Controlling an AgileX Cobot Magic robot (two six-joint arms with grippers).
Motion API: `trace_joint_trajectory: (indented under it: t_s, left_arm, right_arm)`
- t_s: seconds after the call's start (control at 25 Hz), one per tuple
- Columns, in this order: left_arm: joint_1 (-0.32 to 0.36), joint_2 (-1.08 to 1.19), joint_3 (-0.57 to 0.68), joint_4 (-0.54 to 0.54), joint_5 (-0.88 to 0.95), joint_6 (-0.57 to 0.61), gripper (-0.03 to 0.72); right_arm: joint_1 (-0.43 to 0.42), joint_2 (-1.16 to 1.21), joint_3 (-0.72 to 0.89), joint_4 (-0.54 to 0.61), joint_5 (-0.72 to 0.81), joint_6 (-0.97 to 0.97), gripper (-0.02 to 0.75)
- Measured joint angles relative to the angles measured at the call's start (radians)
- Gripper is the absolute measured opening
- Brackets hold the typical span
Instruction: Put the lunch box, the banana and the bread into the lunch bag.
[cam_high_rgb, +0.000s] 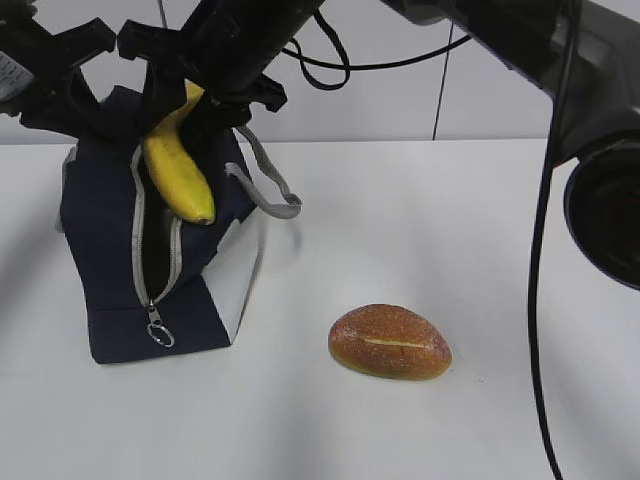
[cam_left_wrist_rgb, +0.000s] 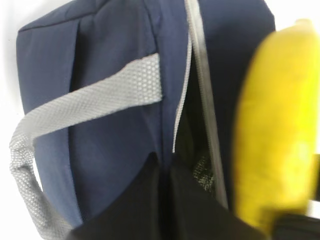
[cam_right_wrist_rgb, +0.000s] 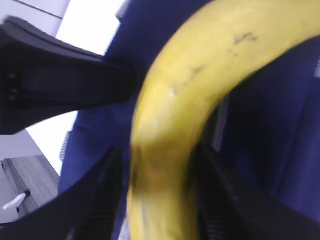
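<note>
Nearest us on the white counter (cam_high_rgb: 450, 430) lies the oval golden-brown bread roll (cam_high_rgb: 390, 342). Behind it stands the boxy navy fabric lunch bag (cam_high_rgb: 105, 240), unzipped. Our right tool (cam_right_wrist_rgb: 160, 200) is letting go of the curved yellow banana (cam_high_rgb: 178, 168) over its opening; our left tool (cam_left_wrist_rgb: 165, 210) is clenched on the bag's fabric.

The right end effector (cam_right_wrist_rgb: 160, 200) reaches across, fingers either side of the banana (cam_high_rgb: 178, 165) above the lunch bag (cam_high_rgb: 105, 240); the left end effector (cam_left_wrist_rgb: 165, 210) is pinched closed at the bag's top.

Probably a lab: bare white table (cam_high_rgb: 480, 200); plain white wall (cam_high_rgb: 400, 90); black cables (cam_high_rgb: 540, 300) hanging overhead.
</note>
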Motion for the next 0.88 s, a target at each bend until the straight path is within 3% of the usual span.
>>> trace_joint_trajectory:
  t_s: [0.16, 0.28, 0.56, 0.88]
  left_arm:
    - [0.001, 0.000, 0.000, 0.004, 0.001, 0.000, -0.003]
    - [0.001, 0.000, 0.000, 0.004, 0.001, 0.000, -0.003]
    - [0.001, 0.000, 0.000, 0.007, 0.002, 0.000, -0.003]
    - [0.001, 0.000, 0.000, 0.012, 0.004, -0.001, -0.003]
  right_arm:
    - [0.009, 0.012, 0.000, 0.000, 0.000, -0.018, 0.512]
    - [0.009, 0.012, 0.000, -0.004, 0.000, -0.026, 0.573]
    - [0.009, 0.006, -0.002, -0.018, 0.000, -0.036, 0.577]
    - [0.009, -0.108, 0.017, -0.163, 0.000, -0.043, 0.577]
